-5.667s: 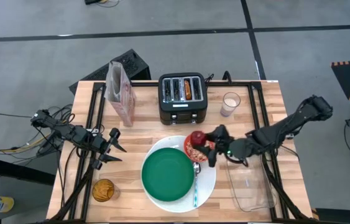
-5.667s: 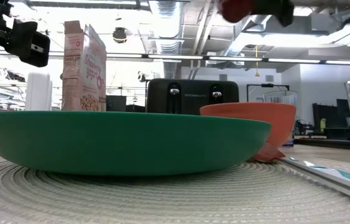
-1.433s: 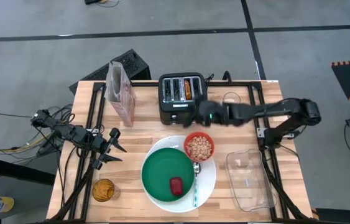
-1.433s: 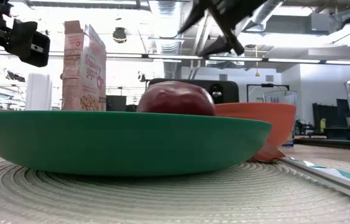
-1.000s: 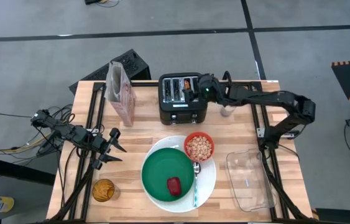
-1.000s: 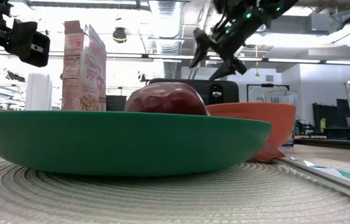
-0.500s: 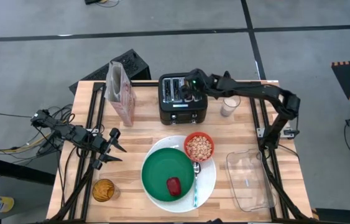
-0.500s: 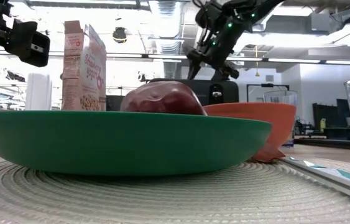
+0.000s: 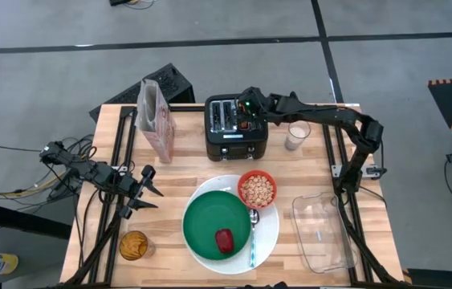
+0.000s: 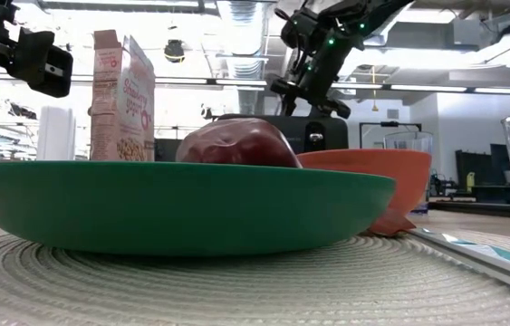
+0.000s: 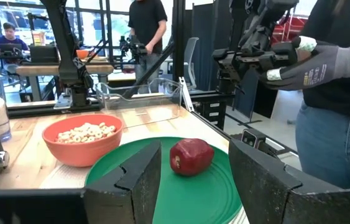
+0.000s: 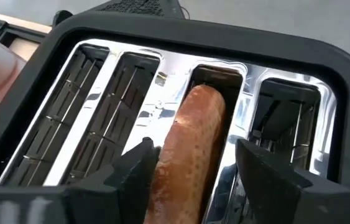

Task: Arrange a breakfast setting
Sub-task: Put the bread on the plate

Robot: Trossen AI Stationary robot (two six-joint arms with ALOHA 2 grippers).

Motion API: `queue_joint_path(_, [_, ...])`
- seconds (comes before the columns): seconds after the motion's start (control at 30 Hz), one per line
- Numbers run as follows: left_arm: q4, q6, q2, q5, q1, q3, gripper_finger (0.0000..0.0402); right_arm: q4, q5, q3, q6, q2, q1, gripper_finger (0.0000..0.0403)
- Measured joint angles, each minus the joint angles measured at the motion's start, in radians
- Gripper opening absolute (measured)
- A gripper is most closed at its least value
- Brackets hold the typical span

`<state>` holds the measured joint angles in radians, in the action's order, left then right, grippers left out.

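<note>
A toasted bagel (image 12: 190,143) stands upright in one slot of the black toaster (image 9: 236,135) at the table's far middle. My right gripper (image 12: 196,150) hovers over it, slanting down, open, one finger on either side of the bagel. On the near side the green plate (image 9: 209,221) lies on the white plate (image 9: 270,241), with the small red food piece (image 9: 224,239) on it. The red bowl (image 9: 256,189) of cereal and the teal-handled spoon (image 9: 252,245) rest on the white plate's right part. My left gripper (image 9: 150,193) waits open at the table's left. My right gripper comes at the bagel's top edge (image 12: 201,99) from above, slanting, with its fingers across the bagel. One finger (image 12: 142,163) stands close against the bagel's side; whether it touches I cannot tell. The other finger (image 12: 258,165) stands apart from it.
A cereal box (image 9: 153,120) stands left of the toaster and a glass of milk (image 9: 298,134) right of it. A clear tray (image 9: 322,234) lies at the near right, a glass of amber drink (image 9: 133,245) at the near left. A person's gloved hand (image 11: 324,62) shows beyond the table.
My right gripper has gone toward the table's far side, from above the red bowl to above the slot with the bagel, and has tipped further downward. The plates and bowl have stayed where they were; the red food piece has gone from my right gripper to the green plate.
</note>
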<state>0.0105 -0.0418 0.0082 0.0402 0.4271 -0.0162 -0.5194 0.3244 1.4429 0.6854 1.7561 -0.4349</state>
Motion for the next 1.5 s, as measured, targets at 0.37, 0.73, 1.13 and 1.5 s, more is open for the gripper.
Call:
queue_joint_path(0.37, [0.000, 0.000, 0.000, 0.000, 0.000, 0.000, 0.0176, 0.000, -0.002, -0.001, 0.025, 0.000, 0.000, 0.0163])
queue_joint_path(0.73, [0.000, 0.000, 0.000, 0.000, 0.000, 0.000, 0.0176, -0.003, -0.005, -0.002, 0.040, -0.006, 0.000, 0.0075])
queue_joint_path(1.13, [0.000, 0.000, 0.000, 0.000, 0.000, 0.000, 0.0176, -0.122, 0.011, 0.102, 0.017, -0.009, 0.001, 0.0062])
queue_joint_path(1.5, [0.000, 0.000, 0.000, 0.000, 0.000, 0.000, 0.0176, -0.189, 0.020, 0.182, -0.021, -0.010, 0.001, 0.0061])
